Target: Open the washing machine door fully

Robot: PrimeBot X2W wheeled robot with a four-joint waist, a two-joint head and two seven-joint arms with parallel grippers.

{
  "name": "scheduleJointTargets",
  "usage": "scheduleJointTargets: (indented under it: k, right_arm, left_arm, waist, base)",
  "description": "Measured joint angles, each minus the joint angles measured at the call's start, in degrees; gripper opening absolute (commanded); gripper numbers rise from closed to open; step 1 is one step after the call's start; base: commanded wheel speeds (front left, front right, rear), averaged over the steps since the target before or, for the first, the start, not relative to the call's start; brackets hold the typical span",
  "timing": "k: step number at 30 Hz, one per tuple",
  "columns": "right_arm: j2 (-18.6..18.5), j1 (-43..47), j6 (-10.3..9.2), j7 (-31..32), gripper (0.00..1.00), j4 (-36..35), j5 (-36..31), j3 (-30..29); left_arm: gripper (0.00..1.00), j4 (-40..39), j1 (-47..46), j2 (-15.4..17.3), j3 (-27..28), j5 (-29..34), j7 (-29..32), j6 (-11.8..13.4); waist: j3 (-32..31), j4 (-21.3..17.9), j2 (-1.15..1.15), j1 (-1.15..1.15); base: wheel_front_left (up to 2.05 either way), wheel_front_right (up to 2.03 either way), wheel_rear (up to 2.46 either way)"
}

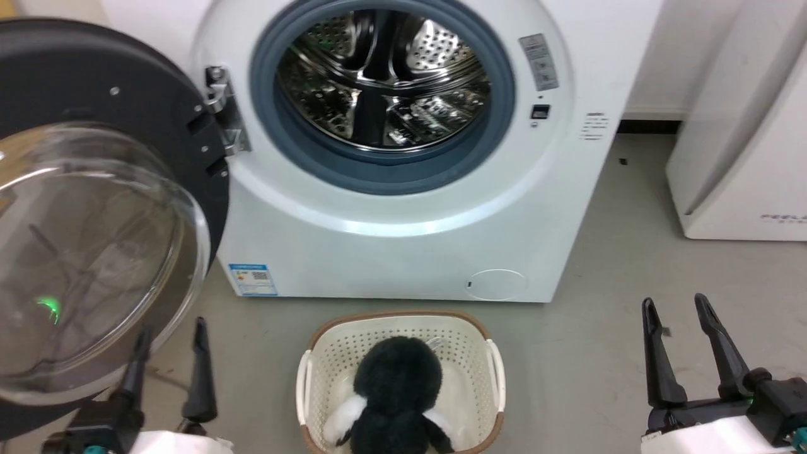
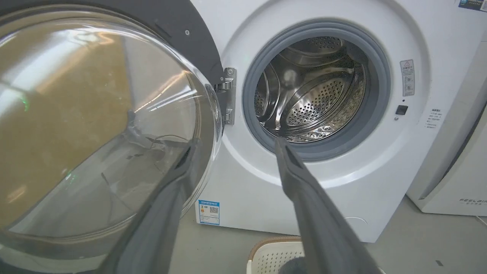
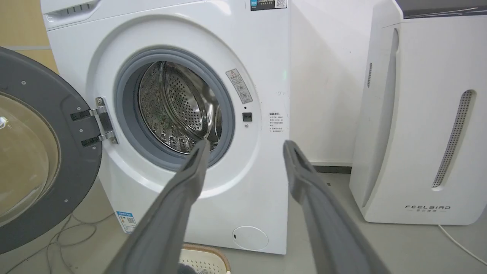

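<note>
The washing machine door (image 1: 94, 75) stands swung out to the left on its hinge (image 1: 220, 107), with its clear glass bowl (image 1: 82, 252) bulging toward me. The left wrist view has the door (image 2: 95, 114) close up on its left side, and the right wrist view has its dark rim (image 3: 45, 114) at the left edge. My left gripper (image 1: 173, 325) is open just below the bowl's lower right edge. Its left finger (image 2: 179, 171) lies against the glass edge, with nothing held. My right gripper (image 1: 674, 301) is open at the lower right, well away from the door.
The steel drum (image 1: 384, 82) is exposed inside its grey rubber ring. A white basket (image 1: 403, 318) holding a black-and-white plush toy (image 1: 397, 391) sits on the floor before the machine. A white appliance (image 1: 744, 157) stands to the right. Cables (image 3: 72, 236) lie under the door.
</note>
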Motion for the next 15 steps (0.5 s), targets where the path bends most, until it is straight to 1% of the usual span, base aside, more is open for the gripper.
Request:
scheduleJointTargets:
  k: [6, 9, 10, 15]
  right_arm:
    - [0.0, 0.8, 0.00, 0.0, 1.00, 0.2, 0.3, 0.5]
    - [0.0, 0.9, 0.00, 0.0, 1.00, 0.4, 0.3, 0.7]
    - [0.0, 0.9, 0.00, 0.0, 0.00, 0.4, 0.3, 0.7]
    - [0.0, 0.9, 0.00, 0.1, 0.00, 0.4, 0.3, 0.7]
  left_arm:
    - [1.00, 0.4, 0.6, -0.1, -0.3, 0.7, 0.0, 0.2]
    - [1.00, 0.5, 0.6, -0.1, -0.5, 1.1, 0.0, 1.5]
    - [0.00, 0.5, 0.6, -0.2, -0.5, 1.1, 0.1, 1.5]
    - [0.00, 0.5, 0.6, -0.2, -0.5, 1.1, 0.1, 1.5]
  waist:
    - [-0.2, -1.9, 0.00, 0.00]
    - [-0.2, -2.8, 0.00, 0.00]
    - [-0.2, -2.9, 0.00, 0.00]
    - [-0.2, -2.9, 0.00, 0.00]
  base:
    - [0.00, 0.00, 0.00]
    - [0.00, 0.00, 0.00]
    - [0.00, 0.00, 0.00]
    - [0.00, 0.00, 0.00]
